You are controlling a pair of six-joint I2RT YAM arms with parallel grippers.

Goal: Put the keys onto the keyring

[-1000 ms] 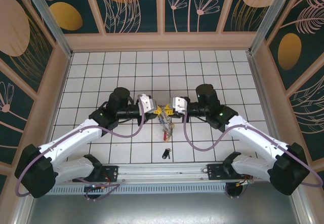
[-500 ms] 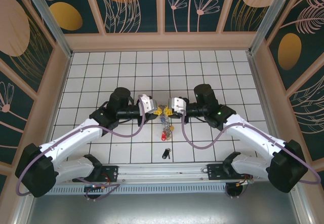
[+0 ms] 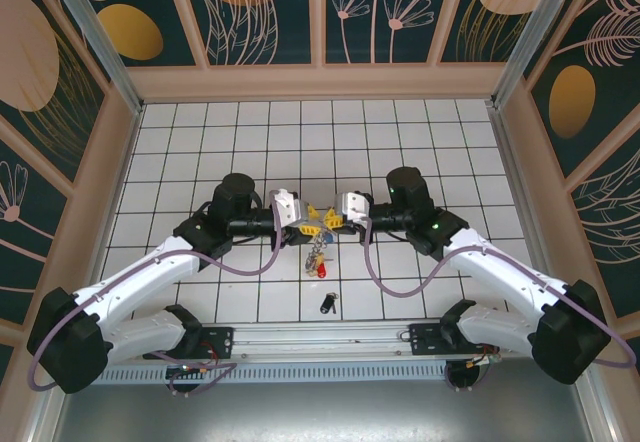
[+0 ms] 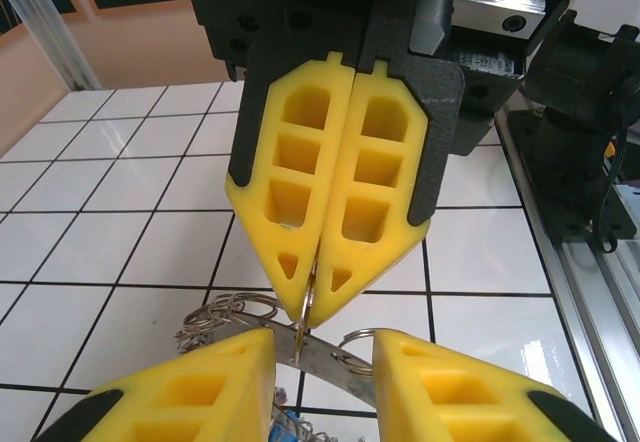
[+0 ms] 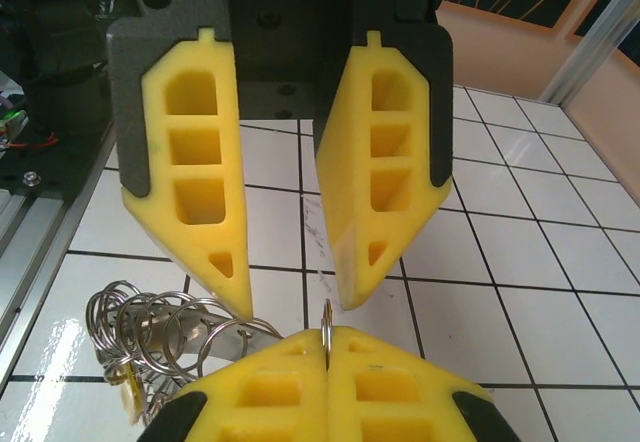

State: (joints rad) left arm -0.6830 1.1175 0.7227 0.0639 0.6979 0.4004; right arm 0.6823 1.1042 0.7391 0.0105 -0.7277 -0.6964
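Note:
My two grippers meet tip to tip above the middle of the table. My right gripper [image 5: 327, 340] [image 4: 318, 307] [image 3: 331, 221] is shut on a small split ring [image 5: 327, 318] that stands on edge between its pads. That ring reaches down to the flat grey keyring [image 4: 345, 370], which carries several more split rings [image 5: 150, 330]. My left gripper [image 4: 322, 350] [image 5: 295, 302] [image 3: 311, 224] is open, its fingers either side of the keyring band and clear of it. The keys [image 3: 320, 255] hang below in a bunch, a red one [image 3: 326, 269] lowest. A black-headed key [image 3: 327, 303] lies on the tiles nearer the bases.
White tiled floor [image 3: 200, 152] fenced by tan walls [image 3: 320, 82]. The aluminium rail with both arm bases [image 3: 330, 340] runs along the near edge, just in front of the black key. Purple cables [image 3: 375, 272] loop beside each forearm.
My left gripper has opened and let go. The bunch of keys now hangs lower from the right gripper's grip. The right gripper has stayed shut and in place.

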